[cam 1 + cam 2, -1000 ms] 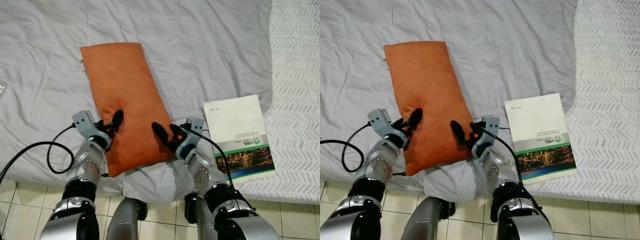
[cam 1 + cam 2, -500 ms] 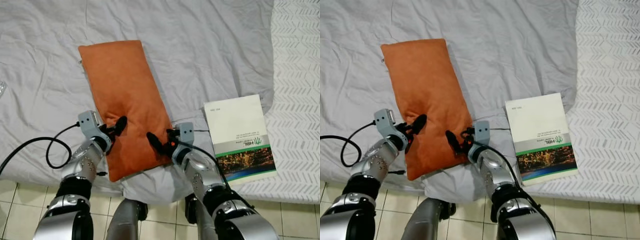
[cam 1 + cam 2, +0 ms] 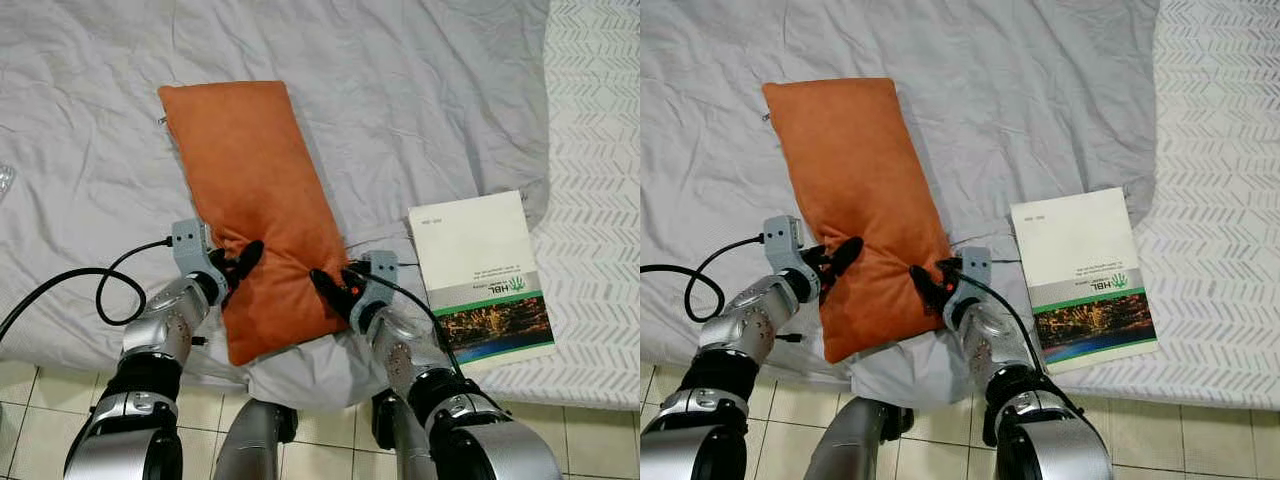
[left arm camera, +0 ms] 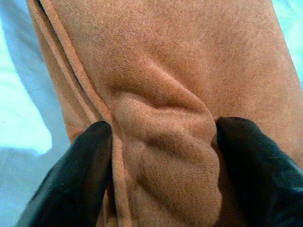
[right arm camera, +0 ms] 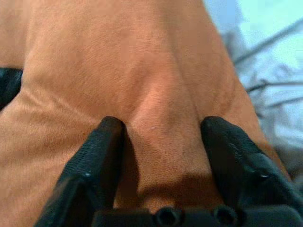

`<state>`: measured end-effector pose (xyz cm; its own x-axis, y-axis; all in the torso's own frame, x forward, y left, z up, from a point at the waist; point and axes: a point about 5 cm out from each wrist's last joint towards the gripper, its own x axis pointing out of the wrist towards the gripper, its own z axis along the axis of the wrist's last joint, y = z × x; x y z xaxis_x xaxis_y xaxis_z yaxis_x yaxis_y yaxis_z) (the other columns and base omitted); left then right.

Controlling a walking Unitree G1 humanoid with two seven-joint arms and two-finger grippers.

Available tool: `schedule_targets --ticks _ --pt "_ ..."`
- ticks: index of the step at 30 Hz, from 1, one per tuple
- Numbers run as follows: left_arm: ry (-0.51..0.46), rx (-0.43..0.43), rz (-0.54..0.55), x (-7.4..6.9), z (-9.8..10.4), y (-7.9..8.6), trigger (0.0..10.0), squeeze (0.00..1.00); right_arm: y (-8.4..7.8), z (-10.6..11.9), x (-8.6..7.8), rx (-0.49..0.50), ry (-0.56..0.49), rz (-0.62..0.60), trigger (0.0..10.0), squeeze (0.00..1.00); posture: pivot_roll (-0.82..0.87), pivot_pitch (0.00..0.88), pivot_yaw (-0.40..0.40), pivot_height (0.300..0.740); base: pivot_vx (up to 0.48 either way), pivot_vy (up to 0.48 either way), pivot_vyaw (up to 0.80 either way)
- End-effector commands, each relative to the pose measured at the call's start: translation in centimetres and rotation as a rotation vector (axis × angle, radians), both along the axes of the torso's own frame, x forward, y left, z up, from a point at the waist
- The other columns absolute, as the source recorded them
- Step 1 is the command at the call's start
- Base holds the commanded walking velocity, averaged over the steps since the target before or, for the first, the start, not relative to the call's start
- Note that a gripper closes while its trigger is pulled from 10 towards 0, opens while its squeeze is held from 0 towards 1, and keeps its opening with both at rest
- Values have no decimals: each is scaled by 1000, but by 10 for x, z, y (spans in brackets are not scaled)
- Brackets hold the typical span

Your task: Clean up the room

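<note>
On the grey bed (image 3: 420,90), an orange pillow (image 3: 250,200) stretches lengthwise away from both grippers, its near end lying just short of the edge between them. The left gripper (image 3: 240,265) and right gripper (image 3: 330,285) each pinch a fold of that end from opposite sides, arms bent inward; a book (image 3: 478,275) lies just beyond the right gripper.

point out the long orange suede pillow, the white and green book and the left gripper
long orange suede pillow (image 3: 248,180), left eye view, upper middle
white and green book (image 3: 470,255), left eye view, white cover
left gripper (image 4: 163,156), left wrist view, pinched fold
</note>
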<state>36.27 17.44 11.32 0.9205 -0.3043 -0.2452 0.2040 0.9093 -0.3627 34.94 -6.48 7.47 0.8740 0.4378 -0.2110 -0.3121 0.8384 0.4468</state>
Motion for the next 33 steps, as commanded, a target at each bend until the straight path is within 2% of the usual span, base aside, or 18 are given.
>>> schedule_targets --ticks 1,3,6,14,17,22,24,26,27,28,30,31,32,33 --pt "274 12 -67 -32 -60 -12 0 0 -13 -58 -36 27 314 -88 0 0 60 596 55 740 0 0 0" --pt "268 24 -72 -33 -60 -11 0 0 -18 -63 -39 105 362 -152 0 0 66 600 62 740 0 0 0" --pt "263 62 -85 -37 -62 -8 0 0 -22 -68 -43 169 401 -208 0 0 72 599 69 740 0 0 0" --pt "249 80 -121 -40 -61 -9 0 0 -18 -68 -44 201 403 -209 0 0 78 590 79 740 0 0 0" --pt "255 96 -127 -42 -64 -11 0 0 -22 -71 -45 261 438 -258 0 0 81 594 84 740 0 0 0" --pt "247 103 -135 -43 -64 -14 0 0 -25 -76 -49 280 462 -286 0 0 87 590 90 740 0 0 0" --pt "223 112 -141 -43 -62 -14 0 0 -28 -75 -48 253 449 -285 0 0 84 574 88 740 0 0 0" --pt "100 184 -163 -44 -52 -15 0 0 -44 -60 -34 26 279 -243 0 0 64 511 74 740 0 0 0" --pt "57 206 -167 -43 -48 -16 0 0 -48 -54 -29 -44 218 -229 0 0 61 500 71 740 0 0 0" --pt "57 206 -167 -43 -48 -16 0 0 -48 -54 -29 -44 218 -229 0 0 61 500 71 740 0 0 0" --pt "-54 212 -183 -41 -30 -19 0 0 -62 -33 -16 -114 75 -250 0 0 34 423 54 740 0 0 0" --pt "-82 215 -189 -40 -24 -21 0 0 -67 -27 -13 -130 34 -261 0 0 34 423 54 740 0 0 0" --pt "-118 216 -193 -36 -19 -22 0 0 -75 -20 -9 -138 -3 -295 0 0 12 361 44 740 0 0 0" --pt "-118 216 -193 -36 -19 -22 0 0 -75 -20 -9 -138 -3 -295 0 0 12 361 44 740 0 0 0"
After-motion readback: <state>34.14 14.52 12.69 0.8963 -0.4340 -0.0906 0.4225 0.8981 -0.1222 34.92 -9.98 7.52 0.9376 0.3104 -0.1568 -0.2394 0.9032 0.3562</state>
